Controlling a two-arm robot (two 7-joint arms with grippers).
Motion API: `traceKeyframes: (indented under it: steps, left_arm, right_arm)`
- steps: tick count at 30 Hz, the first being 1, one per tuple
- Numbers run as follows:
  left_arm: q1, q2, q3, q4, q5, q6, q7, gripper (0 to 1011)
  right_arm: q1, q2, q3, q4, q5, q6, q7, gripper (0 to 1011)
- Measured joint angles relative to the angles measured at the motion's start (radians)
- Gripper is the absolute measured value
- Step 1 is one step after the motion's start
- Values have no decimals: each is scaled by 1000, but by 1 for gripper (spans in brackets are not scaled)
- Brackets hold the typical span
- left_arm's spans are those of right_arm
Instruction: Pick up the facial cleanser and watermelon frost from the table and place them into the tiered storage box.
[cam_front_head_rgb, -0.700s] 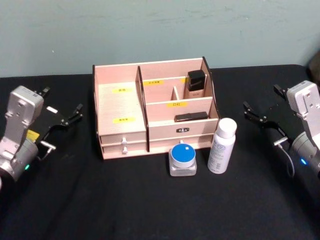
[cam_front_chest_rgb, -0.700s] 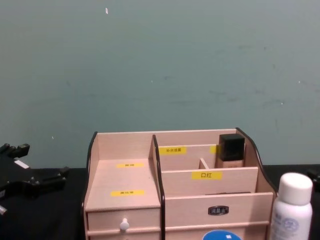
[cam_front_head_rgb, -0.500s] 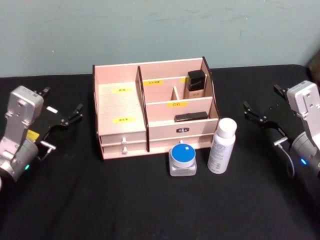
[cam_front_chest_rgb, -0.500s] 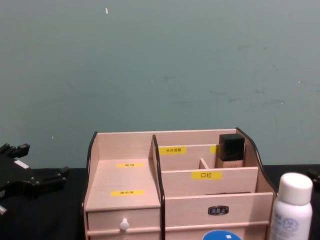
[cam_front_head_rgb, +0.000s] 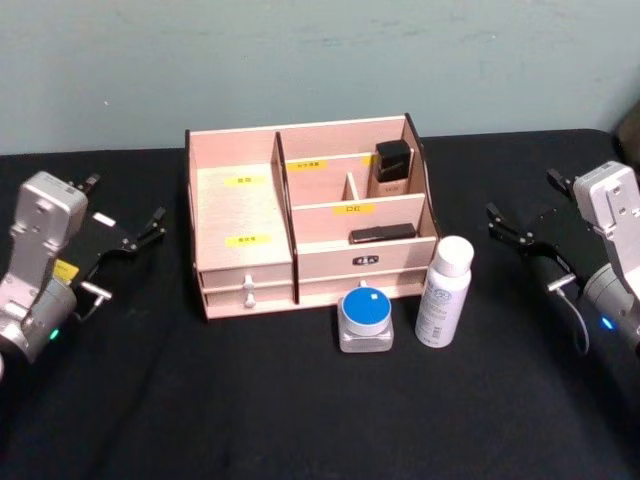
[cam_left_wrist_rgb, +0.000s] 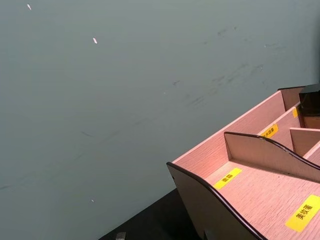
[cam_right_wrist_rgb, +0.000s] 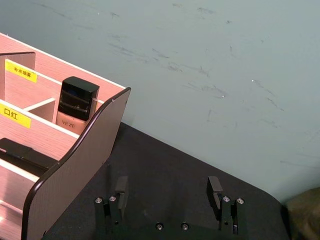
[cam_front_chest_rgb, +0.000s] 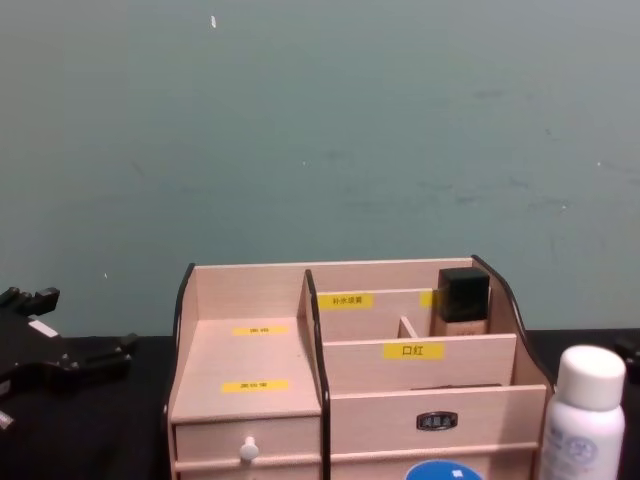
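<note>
Both grippers hang out at the sides while the bottle and the jar stand on the bench in front of the box.

The tiered storage box (cam_front_head_rgb: 240, 210) sits mid-bench (cam_front_head_rgb: 300, 410) with its drawers facing the robot. The watermelon frost (cam_front_head_rgb: 366, 318) stands just before its lower right drawer front, and the facial cleanser (cam_front_head_rgb: 443, 292) stands upright just to the jar's right, near the box's front right corner. Neither is touched by an arm. The left gripper (cam_front_head_rgb: 125, 200) is well off to the box's left, fingers spread and holding nothing. The right gripper (cam_front_head_rgb: 522, 197) is off to the right, likewise spread wide and holding nothing. A small black-capped bottle (cam_front_head_rgb: 392, 168) stands in the box's back right compartment, and a flat dark item (cam_front_head_rgb: 382, 234) lies in the tier in front of it.
</note>
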Motion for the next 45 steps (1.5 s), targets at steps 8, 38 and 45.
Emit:
traceKeyframes:
  steps: [8,38,45]
  left_arm:
    - [0,0,0,0,0,0,0,1009]
    - [0,0,0,0,0,0,0,1009]
    - [0,0,0,0,0,0,0,1009]
  right_arm:
    - [0,0,0,0,0,0,0,1003]
    - [-18,-3,43,-19,17,0,45,1002]
    - [-63,34,82,-114,34,20,73,1003]
